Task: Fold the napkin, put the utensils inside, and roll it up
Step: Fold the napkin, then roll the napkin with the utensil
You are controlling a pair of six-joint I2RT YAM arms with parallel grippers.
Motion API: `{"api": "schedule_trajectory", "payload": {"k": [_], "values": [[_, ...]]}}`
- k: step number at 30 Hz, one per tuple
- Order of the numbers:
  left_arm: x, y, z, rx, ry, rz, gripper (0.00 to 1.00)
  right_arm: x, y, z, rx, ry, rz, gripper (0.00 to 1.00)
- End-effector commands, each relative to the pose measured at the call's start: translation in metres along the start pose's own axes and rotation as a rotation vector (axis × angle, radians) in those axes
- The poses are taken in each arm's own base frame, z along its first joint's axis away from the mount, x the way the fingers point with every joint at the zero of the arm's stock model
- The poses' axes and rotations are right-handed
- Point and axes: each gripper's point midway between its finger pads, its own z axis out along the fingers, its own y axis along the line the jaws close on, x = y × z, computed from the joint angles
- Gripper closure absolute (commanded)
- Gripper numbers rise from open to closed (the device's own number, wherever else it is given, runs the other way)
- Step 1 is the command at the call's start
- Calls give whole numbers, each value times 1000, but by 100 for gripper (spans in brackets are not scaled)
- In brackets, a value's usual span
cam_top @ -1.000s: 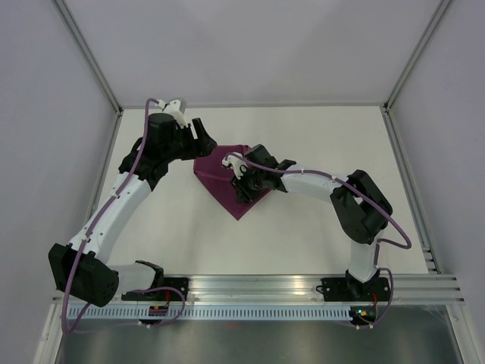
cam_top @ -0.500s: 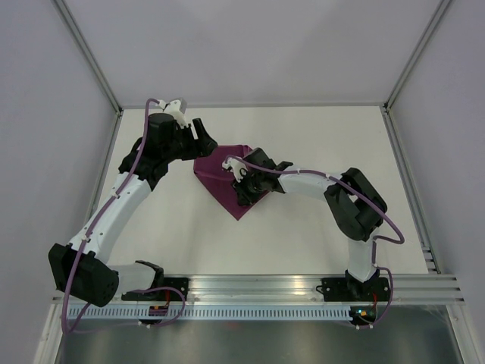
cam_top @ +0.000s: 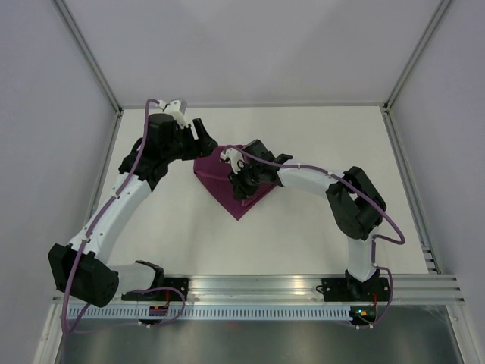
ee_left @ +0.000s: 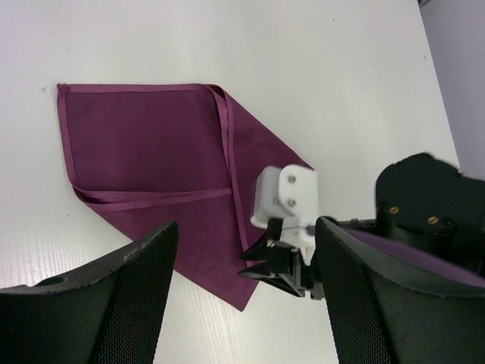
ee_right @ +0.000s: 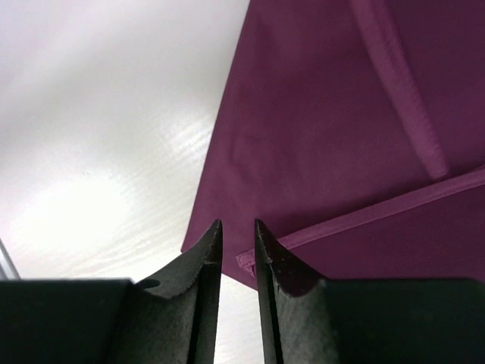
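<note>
The napkin (cam_top: 216,182) lay flat on the white table (cam_top: 318,129), a little left of the middle and toward the far side. It was a dark magenta-purple cloth with a slight sheen, already folded over on itself. From above it showed a straight far edge and two slanting sides that met in a point toward the near side. In the left wrist view its stitched hems showed as paler bands, one along the far and left edges and two more crossing the upper layer where flaps overlapped. The surface looked smooth, with only faint creasing.

The left gripper (cam_top: 204,135) hung just beyond the cloth's far left corner, its jaws spread wide and holding nothing. The right gripper (ee_right: 237,226) was over the right part of the napkin, pointing down at it. Its fingers (ee_right: 204,258) were drawn almost together, with only a thin slit between them and some cloth visible through that slit. A hemmed corner of the napkin lay just past their tips
</note>
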Motion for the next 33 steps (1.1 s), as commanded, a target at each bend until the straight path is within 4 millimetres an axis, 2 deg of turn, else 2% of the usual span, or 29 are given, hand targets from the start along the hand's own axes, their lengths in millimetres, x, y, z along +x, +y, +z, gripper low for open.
{"api": "schedule_trajectory", "payload": {"k": [1,4,5,7,8,9,10,13,14,16,17,18,19,22,23,25,26,30,31,33], "values": [[-21,-12,-12,49,-82,12,23,-73,6,-44,-13,-174,-3,71],[-26,-15,-14,68,-117,45,22,-95,-18,-67,26,-236,52,70],[-22,-11,-13,59,-122,61,22,-104,-39,-81,59,-270,74,70],[-22,-9,-13,48,-152,81,23,-108,-61,-97,64,-305,174,70],[-21,-16,-12,61,-177,115,23,-110,-92,-117,103,-342,223,70],[-14,-17,-9,45,-173,143,23,-109,-106,-125,117,-356,257,70],[-8,-26,-6,19,-180,184,22,-103,-135,-145,162,-382,302,70],[7,-34,8,-51,-171,311,20,-92,-174,-173,229,-421,351,70],[18,-48,12,-30,-157,362,20,-81,-193,-188,267,-430,386,70],[35,-48,26,-71,-127,418,17,-72,-207,-201,293,-442,405,69],[52,-58,31,-54,-100,482,15,-60,-219,-209,310,-445,430,70],[60,-63,36,-57,-93,516,14,-55,-224,-214,320,-450,440,70],[85,-68,48,-76,-51,577,14,-48,-232,-224,338,-461,458,70],[125,-86,62,-118,-3,746,13,-34,-243,-230,357,-461,479,70],[144,-84,78,-153,41,845,13,-29,-244,-229,357,-458,484,70],[162,-91,84,-203,51,930,14,-26,-247,-232,361,-467,489,70],[175,-92,96,-225,76,975,14,-22,-247,-231,360,-464,493,70],[196,-100,108,-270,96,1049,14,-14,-245,-225,351,-451,502,70],[196,-100,109,-280,93,1047,14,-13,-245,-223,347,-448,501,70],[204,-101,114,-285,112,1063,14,-2,-254,-231,364,-450,527,70]]}}
